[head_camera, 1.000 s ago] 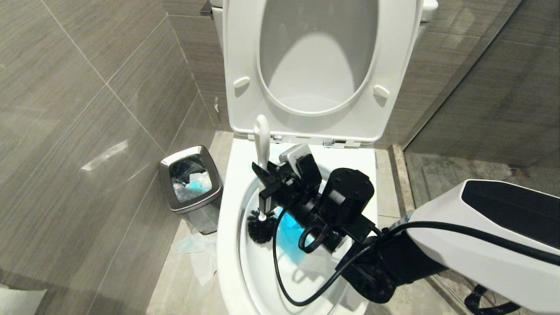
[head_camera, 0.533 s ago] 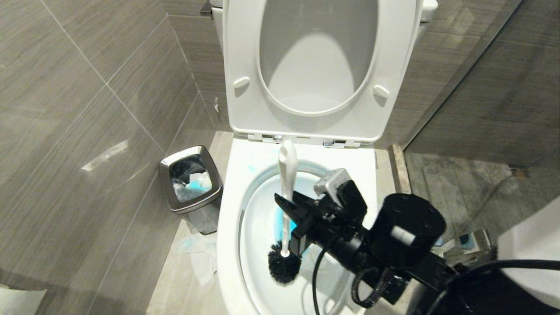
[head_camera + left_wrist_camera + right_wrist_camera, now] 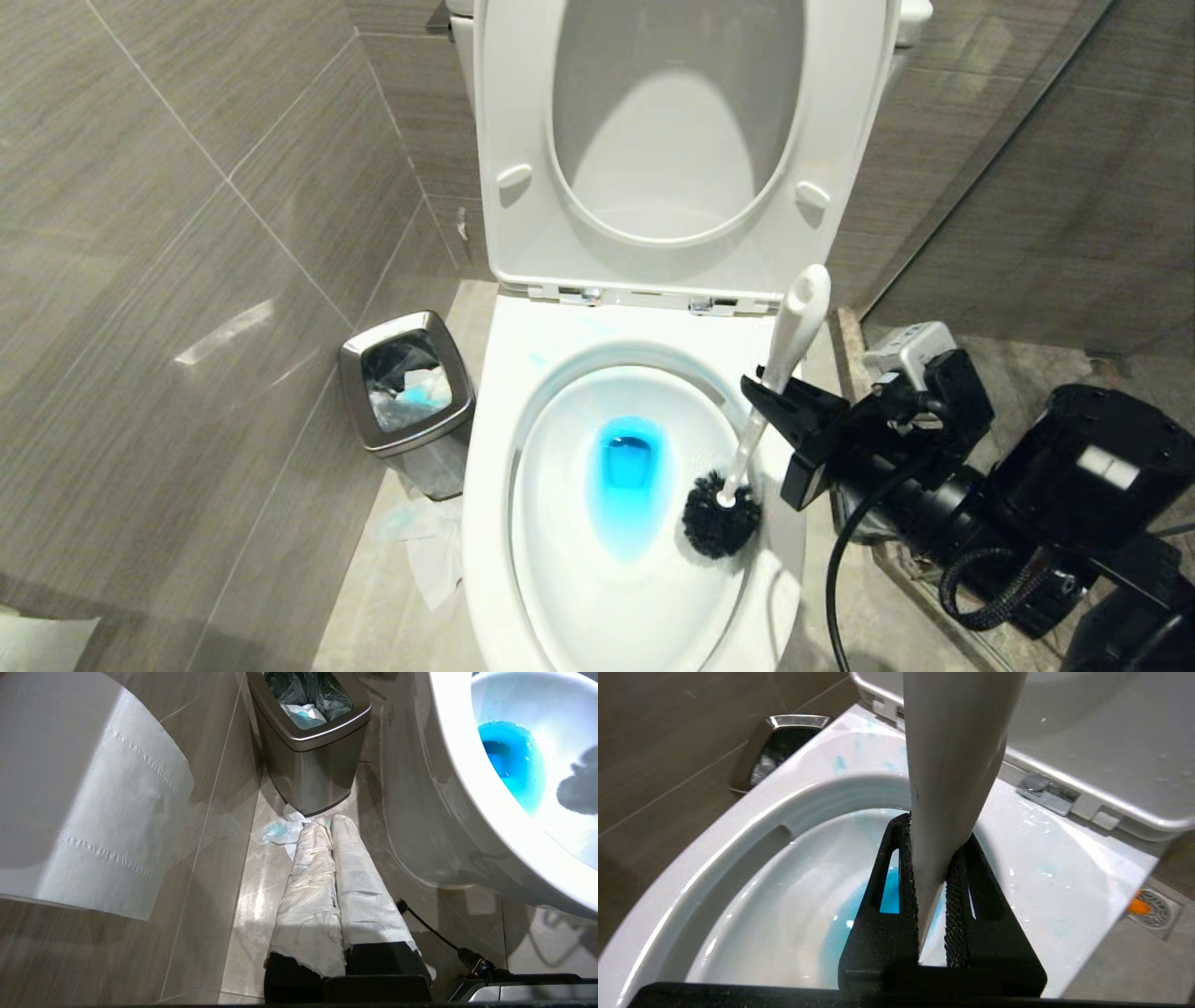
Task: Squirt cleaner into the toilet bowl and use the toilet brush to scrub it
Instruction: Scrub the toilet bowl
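The right gripper [image 3: 780, 411] was clamped on the white handle of the toilet brush [image 3: 782, 359], its black ribbed fingers [image 3: 908, 877] pressed against both sides of the shaft. It reached in from the right side of the toilet bowl [image 3: 495, 485], above the rim. The brush leaned with its rounded tip toward the raised seat [image 3: 523, 140] and its black bristle head [image 3: 720, 515] down inside the bowl, against the right inner wall near the rim. The cleaner [image 3: 627, 476] coloured the water at the bottom of the bowl a vivid blue, just beside the bristles on their left, and faint blue smears showed on the back rim near the hinges. The left gripper [image 3: 332, 826] hung low beside the bowl's outer left wall, its two cloth-wrapped fingers [image 3: 359, 882] pressed together and holding nothing, pointing at the floor. Just past their tips lay blue-stained tissues [image 3: 280, 833] on the tiles, at the foot of a small steel bin [image 3: 403, 387] standing left of the bowl. A sheet of toilet paper [image 3: 98, 812] hung close to the left wrist camera.
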